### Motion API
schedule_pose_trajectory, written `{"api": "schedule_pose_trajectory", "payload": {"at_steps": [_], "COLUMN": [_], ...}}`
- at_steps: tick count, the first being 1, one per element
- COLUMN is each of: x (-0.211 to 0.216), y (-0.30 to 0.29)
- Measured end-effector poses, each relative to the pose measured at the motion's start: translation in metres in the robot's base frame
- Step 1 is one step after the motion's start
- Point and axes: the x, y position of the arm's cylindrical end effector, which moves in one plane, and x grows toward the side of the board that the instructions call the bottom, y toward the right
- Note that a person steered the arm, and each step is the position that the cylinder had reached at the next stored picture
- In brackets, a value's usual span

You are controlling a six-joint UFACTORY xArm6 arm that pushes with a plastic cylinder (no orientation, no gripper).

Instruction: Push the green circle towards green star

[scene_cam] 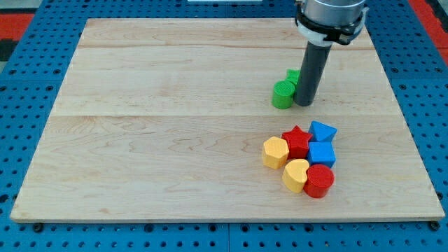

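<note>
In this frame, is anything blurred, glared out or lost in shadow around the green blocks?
Camera view: sharp and evenly lit, no glare on the wooden board. The rod throws only a faint shadow; my tip sits just right of the green circle. The green star is mostly hidden behind the rod, not blurred.

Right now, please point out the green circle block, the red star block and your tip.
green circle block (pixel 282 94), camera view, its top face
red star block (pixel 297 141), camera view, its centre
my tip (pixel 304 103), camera view, rod's lower end
</note>
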Motion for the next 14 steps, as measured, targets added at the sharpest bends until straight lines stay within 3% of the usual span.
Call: {"api": "schedule_pose_trajectory", "payload": {"at_steps": [3,5,6,7,9,12,14], "x": [-0.069,-0.002,0.022,0.022,0.001,0.017,-0.026], "y": [-0.009,0.002,-0.029,-0.081,-0.052,-0.033,-0.032]}}
